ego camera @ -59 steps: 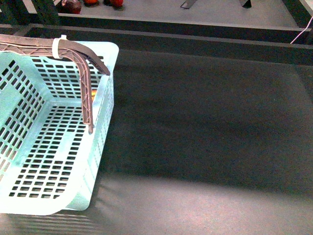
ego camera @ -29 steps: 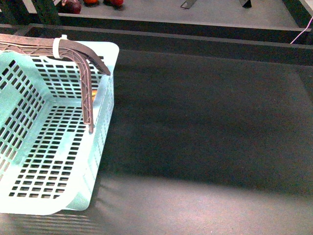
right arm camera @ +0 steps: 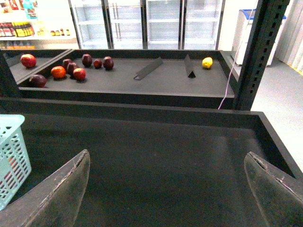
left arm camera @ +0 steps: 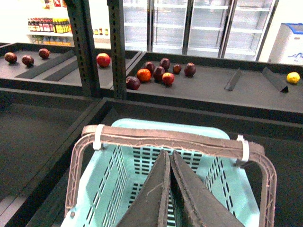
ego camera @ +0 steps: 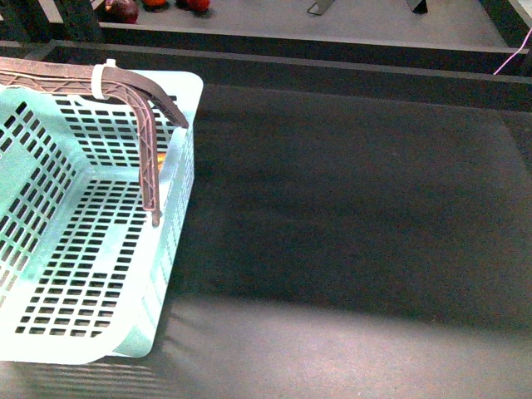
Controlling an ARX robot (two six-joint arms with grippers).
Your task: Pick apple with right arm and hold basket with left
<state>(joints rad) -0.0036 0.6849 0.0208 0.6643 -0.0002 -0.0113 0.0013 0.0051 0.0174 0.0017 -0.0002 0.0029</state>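
Observation:
The pale aqua basket [ego camera: 91, 249] stands at the left of the dark shelf, its two brownish handles [ego camera: 141, 91] raised and joined by a white tie. In the left wrist view my left gripper [left arm camera: 166, 154] is shut and empty, its tips just under the handles [left arm camera: 165, 138] and over the basket [left arm camera: 118, 184]. The red apple with a yellow patch [left arm camera: 103, 59] lies on the back shelf beyond a post; it also shows in the right wrist view [right arm camera: 28, 60]. My right gripper [right arm camera: 166, 154] is open and empty over the bare dark shelf, far from the apple.
Several dark purple-red and orange-red fruits [left arm camera: 158, 73] lie on the back shelf, also seen in the right wrist view [right arm camera: 71, 70], with a yellow fruit [right arm camera: 207, 62] further right. Upright metal posts [left arm camera: 116, 47] and a raised shelf lip [ego camera: 332, 62] stand between the shelves.

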